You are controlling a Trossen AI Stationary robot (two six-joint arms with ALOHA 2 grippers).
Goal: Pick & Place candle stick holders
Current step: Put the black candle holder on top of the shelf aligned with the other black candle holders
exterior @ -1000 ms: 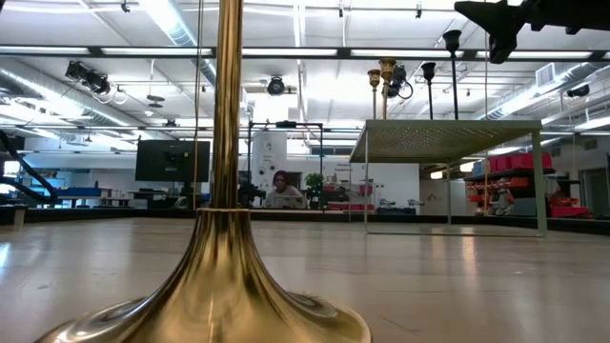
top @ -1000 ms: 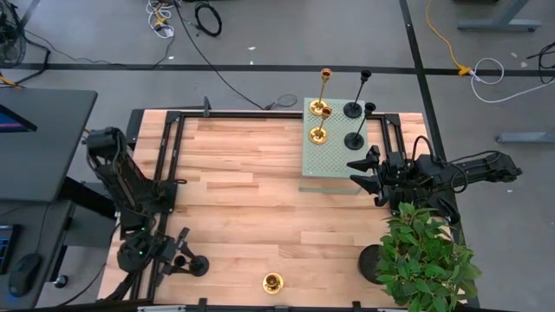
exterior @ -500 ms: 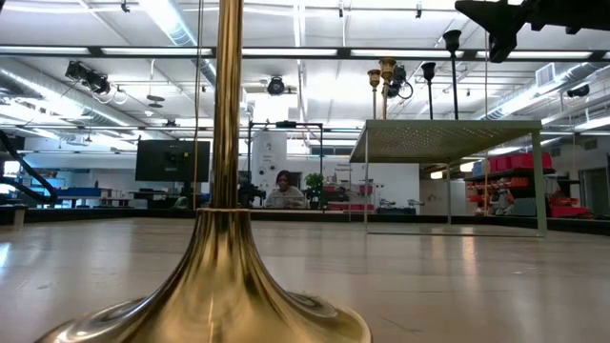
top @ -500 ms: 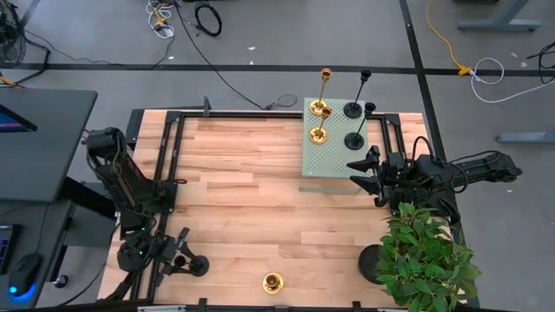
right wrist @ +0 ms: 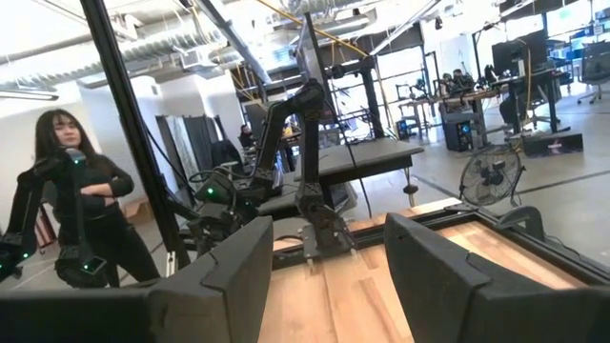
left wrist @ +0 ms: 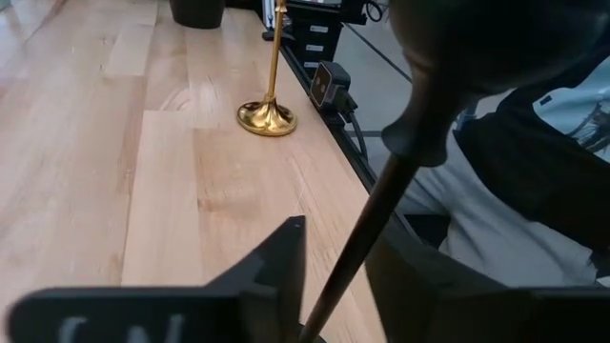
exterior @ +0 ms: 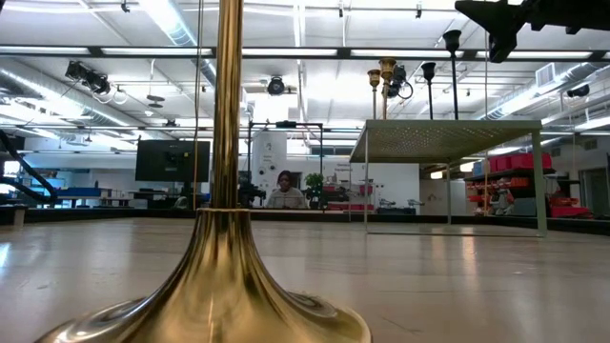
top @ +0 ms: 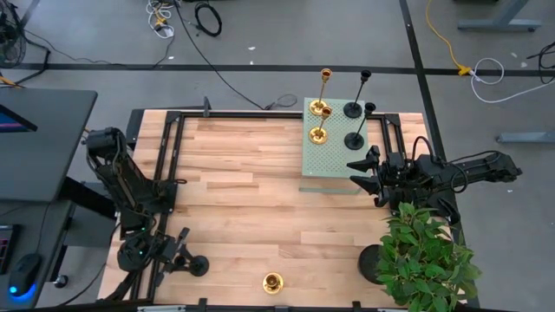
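high view looks down on a light wooden tabletop (top: 251,199) of plank strips, edged by a black metal frame, standing on a grey concrete floor with loose cables. toward the far right of the tabletop sits a pale green perforated stand (top: 334,147), and on it are two gold candle stick holders (top: 319,130) and two black candle stick holders (top: 355,134) upright, the gold pair beside the black pair. a third gold candle stick holder (top: 273,282) stands alone at the near edge of the tabletop, and it fills the low view as a wide shiny base and stem (exterior: 224,238). the left gripper (top: 184,258) sits low at the near left corner, and its wrist view shows a black candle stick holder (left wrist: 381,191) running between its fingers, though i cannot tell whether they are clenched on it. the right gripper (top: 368,176) hovers at the near right side of the stand with its fingers spread apart and nothing between them, just beyond a leafy green plant (top: 425,260) in a black pot. the room is a bright open workshop with ceiling lights, monitors and desks; a person (right wrist: 81,205) stands with folded arms. no writing can be read.
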